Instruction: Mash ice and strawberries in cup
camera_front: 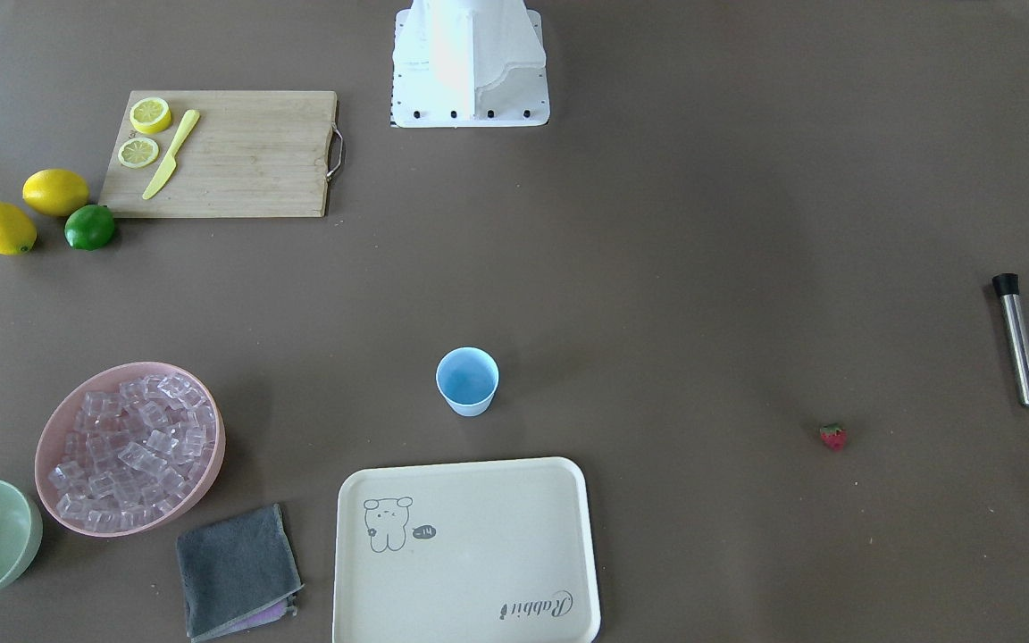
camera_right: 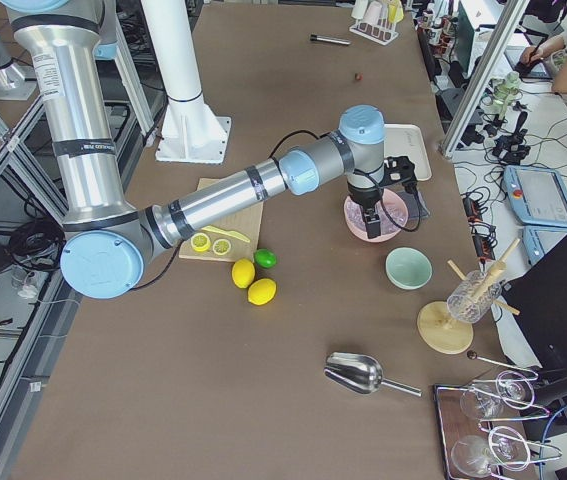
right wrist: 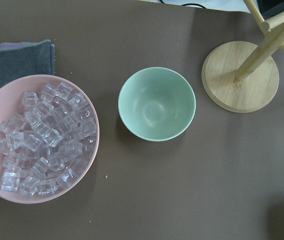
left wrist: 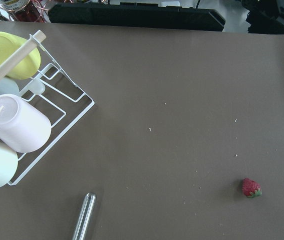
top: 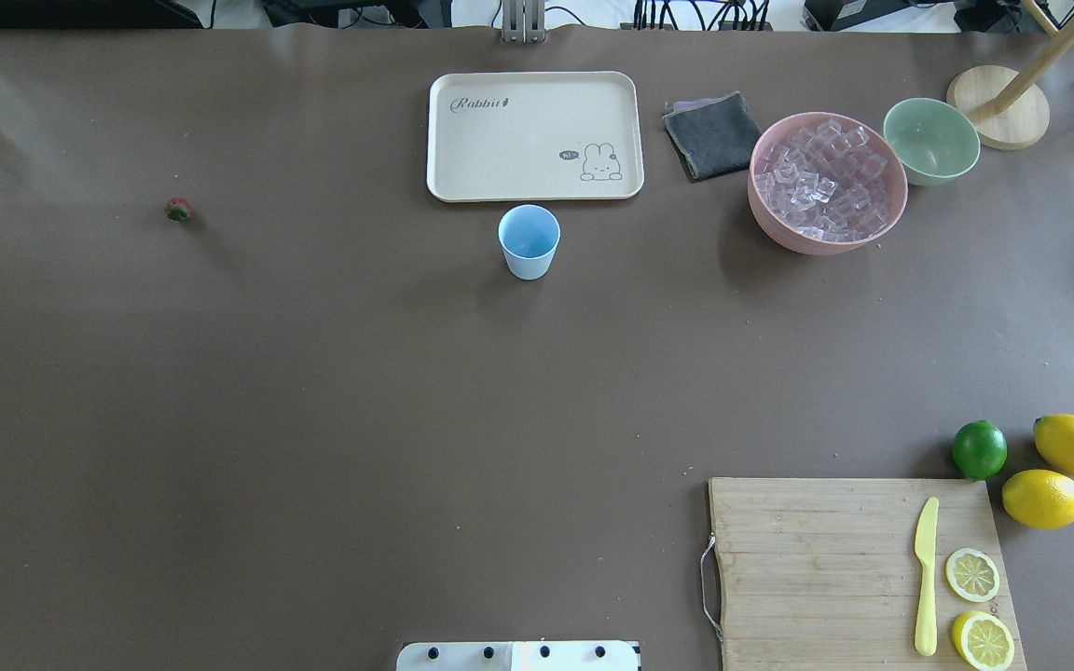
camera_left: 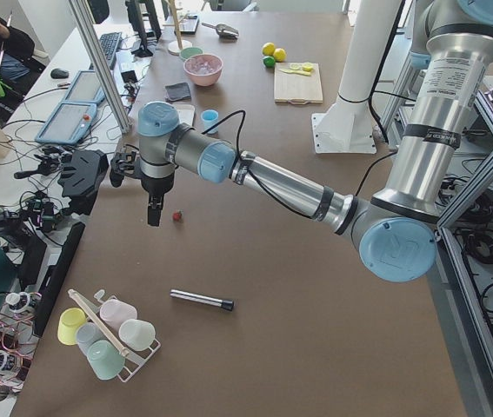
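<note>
Ice (top: 821, 182), clear glossy cubes, is heaped in the pink bowl (top: 777, 235) at far right; the pale-blue cup (top: 529, 244) is stood upright beside the tray (top: 518, 140) lettered "Rabbit"; the red strawberry (top: 179, 210) lies far left. Both left gripper (camera_left: 154, 215) and right gripper (camera_right: 371, 227) are parted.

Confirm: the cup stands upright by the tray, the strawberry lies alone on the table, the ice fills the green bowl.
Not quite: the ice fills the pink bowl, not the green bowl, which is empty; the right wrist view shows it. The cup and the strawberry are as stated.
</note>
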`<move>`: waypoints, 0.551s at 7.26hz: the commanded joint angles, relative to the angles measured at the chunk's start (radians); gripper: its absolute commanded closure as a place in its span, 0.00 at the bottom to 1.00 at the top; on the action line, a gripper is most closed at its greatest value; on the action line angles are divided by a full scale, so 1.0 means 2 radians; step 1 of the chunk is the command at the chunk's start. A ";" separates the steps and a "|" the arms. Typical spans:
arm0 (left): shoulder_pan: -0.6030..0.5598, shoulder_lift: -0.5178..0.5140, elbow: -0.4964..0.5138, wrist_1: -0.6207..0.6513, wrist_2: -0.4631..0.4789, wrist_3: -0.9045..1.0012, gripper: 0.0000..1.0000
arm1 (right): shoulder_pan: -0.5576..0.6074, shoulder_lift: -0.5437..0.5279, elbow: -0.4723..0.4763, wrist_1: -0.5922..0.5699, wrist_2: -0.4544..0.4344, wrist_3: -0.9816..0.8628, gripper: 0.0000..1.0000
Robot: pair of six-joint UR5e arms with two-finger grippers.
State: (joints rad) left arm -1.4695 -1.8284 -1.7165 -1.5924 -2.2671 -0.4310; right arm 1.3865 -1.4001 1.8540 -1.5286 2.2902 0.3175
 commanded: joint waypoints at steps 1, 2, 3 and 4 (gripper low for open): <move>0.000 0.000 -0.003 0.000 0.001 -0.001 0.02 | 0.002 -0.006 0.004 0.000 0.000 0.000 0.00; 0.000 0.000 -0.005 -0.001 0.001 -0.002 0.02 | 0.002 -0.010 0.006 0.001 0.000 0.000 0.00; 0.001 0.000 -0.003 -0.001 0.008 -0.002 0.02 | 0.003 -0.012 0.008 0.001 0.001 0.000 0.00; 0.001 -0.002 -0.002 0.002 0.003 0.000 0.02 | 0.004 -0.013 0.008 0.001 0.001 0.000 0.00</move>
State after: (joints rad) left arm -1.4687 -1.8299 -1.7221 -1.5930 -2.2587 -0.4337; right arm 1.3927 -1.4227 1.8679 -1.5265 2.2912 0.3176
